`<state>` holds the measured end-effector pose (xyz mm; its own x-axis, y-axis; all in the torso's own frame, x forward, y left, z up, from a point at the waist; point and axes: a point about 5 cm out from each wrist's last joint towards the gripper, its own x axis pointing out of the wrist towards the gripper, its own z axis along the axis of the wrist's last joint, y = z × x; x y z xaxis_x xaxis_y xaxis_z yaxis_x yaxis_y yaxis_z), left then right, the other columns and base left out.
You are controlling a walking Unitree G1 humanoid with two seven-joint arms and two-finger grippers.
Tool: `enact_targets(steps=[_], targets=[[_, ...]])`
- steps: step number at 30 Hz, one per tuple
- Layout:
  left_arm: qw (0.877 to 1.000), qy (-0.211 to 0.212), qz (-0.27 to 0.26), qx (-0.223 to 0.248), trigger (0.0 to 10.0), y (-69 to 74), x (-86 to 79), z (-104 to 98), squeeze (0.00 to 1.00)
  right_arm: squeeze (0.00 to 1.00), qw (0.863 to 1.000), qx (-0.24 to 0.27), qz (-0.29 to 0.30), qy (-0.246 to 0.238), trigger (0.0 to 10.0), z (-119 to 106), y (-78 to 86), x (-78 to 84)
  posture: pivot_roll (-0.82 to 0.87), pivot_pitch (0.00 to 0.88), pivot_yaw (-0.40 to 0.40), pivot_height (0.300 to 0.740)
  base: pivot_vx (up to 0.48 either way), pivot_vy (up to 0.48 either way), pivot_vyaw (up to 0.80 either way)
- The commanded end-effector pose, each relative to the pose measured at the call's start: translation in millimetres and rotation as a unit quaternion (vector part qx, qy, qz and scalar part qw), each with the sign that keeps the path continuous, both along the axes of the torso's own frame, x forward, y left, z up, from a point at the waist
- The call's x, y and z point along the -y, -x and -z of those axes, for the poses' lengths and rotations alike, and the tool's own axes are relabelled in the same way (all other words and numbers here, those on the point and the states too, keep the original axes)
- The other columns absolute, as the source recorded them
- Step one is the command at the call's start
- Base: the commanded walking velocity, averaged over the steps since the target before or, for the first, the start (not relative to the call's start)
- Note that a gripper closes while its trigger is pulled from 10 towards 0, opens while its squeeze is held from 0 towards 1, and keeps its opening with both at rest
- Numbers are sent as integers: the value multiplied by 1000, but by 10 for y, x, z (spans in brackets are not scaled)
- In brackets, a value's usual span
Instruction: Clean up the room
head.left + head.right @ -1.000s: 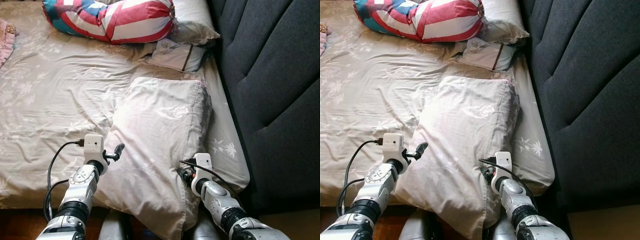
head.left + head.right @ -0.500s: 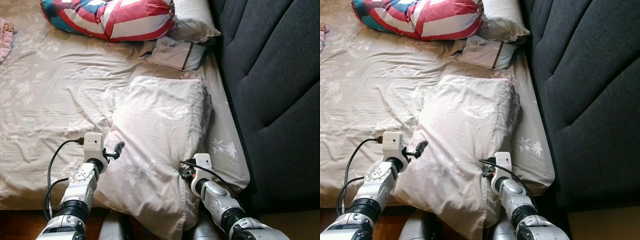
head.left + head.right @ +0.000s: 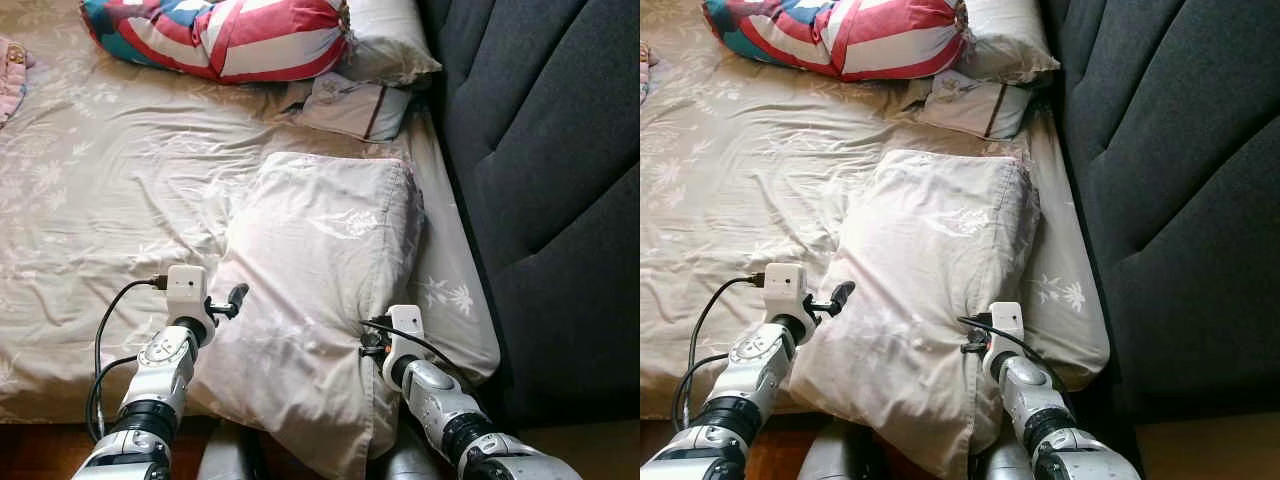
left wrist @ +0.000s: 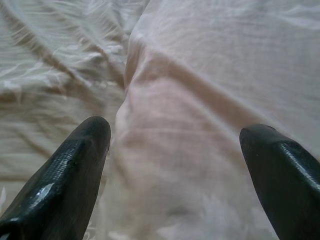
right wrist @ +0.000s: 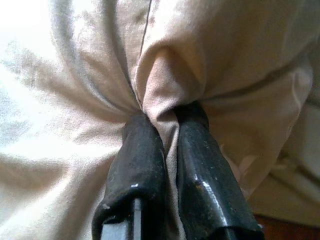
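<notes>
Beige pillow, lying at the bed's near right beside the dark headboard: right gripper pinches a fold of its right edge, apparently for repositioning, while left gripper straddles its left edge, fingers spread.

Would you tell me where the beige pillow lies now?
The beige pillow lies on the bed on the robot's right, beside the dark headboard, between the open left gripper and the right gripper pinching it.

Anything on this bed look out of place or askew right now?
Yes. The large beige floral pillow lies diagonally, its lower corner hanging off the bed's edge. The right gripper pinches a fold of it; the left gripper is open at its other side.
</notes>
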<state>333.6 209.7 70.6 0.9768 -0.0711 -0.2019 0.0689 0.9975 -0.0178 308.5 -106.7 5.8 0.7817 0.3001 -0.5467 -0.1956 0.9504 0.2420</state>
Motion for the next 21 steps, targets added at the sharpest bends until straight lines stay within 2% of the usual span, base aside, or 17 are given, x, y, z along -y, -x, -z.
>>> enact_targets(steps=[1, 3, 6, 8, 10, 11, 12, 17, 21], targets=[[1000, -2, -8, -12, 10000, 35, -54, 48, 0, 0, 999, 30, 10, 6, 0, -134, -126, 69, -90, 250, -46, 653, 0, 0, 0], [1000, -1, -9, -13, 10000, 33, -58, 50, 0, 0, 998, 55, 22, 6, 0, -260, -233, 156, -97, 245, -47, 653, 0, 0, 0], [1000, 0, -9, -13, 10000, 34, -59, 54, 0, 0, 997, 71, 28, 20, 0, -333, -292, 236, -99, 241, -48, 653, 0, 0, 0], [1000, 1, -10, -14, 10000, 36, -59, 56, 0, 0, 994, 95, 48, 36, 0, -452, -376, 413, -102, 237, -49, 653, 0, 0, 0], [1000, 1, -11, -14, 10000, 37, -58, 57, 0, 0, 993, 100, 56, 38, 0, -479, -392, 466, -104, 235, -50, 653, 0, 0, 0], [1000, 3, -11, -14, 10000, 37, -53, 60, 0, 0, 990, 109, 65, 62, 0, -529, -416, 617, -108, 234, -51, 653, 0, 0, 0], [1000, 3, -11, -14, 10000, 37, -53, 60, 0, 0, 990, 109, 65, 62, 0, -529, -416, 617, -108, 234, -51, 653, 0, 0, 0], [1000, 7, -8, -18, 10000, 40, -37, 76, 0, 0, 984, 98, 97, 111, 0, -510, -360, 970, -116, 237, -52, 653, 0, 0, 0], [1000, 13, -2, -24, 10000, 44, -12, 95, 0, 0, 986, 84, 94, 109, 0, -442, -311, 983, -124, 239, -54, 653, 0, 0, 0]])
